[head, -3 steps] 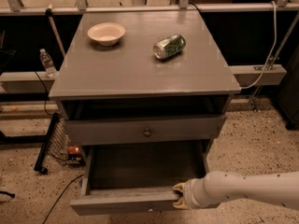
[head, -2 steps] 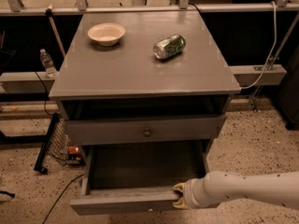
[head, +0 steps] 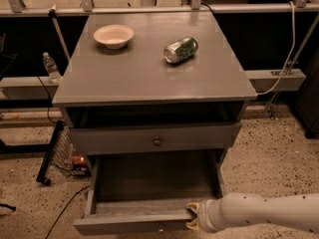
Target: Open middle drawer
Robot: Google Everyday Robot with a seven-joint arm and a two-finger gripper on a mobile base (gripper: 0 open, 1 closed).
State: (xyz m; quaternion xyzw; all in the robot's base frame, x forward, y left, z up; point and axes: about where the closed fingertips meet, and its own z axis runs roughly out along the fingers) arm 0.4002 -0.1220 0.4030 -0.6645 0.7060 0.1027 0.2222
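Note:
The grey cabinet (head: 149, 73) has a shut drawer with a small round knob (head: 157, 141) just under the top. Below it the middle drawer (head: 129, 222) is pulled far out, and its bare grey inside (head: 154, 178) shows. My gripper (head: 192, 216) is at the right end of that drawer's front panel, low in the view, on the end of the white arm (head: 264, 213) that comes in from the right. Anything below this drawer is hidden.
A white bowl (head: 113, 36) and a green can (head: 181, 50) lying on its side are on the cabinet top. A water bottle (head: 50, 66) and a black wire basket (head: 62, 153) are to the left. A rail with cables runs behind. The floor is speckled.

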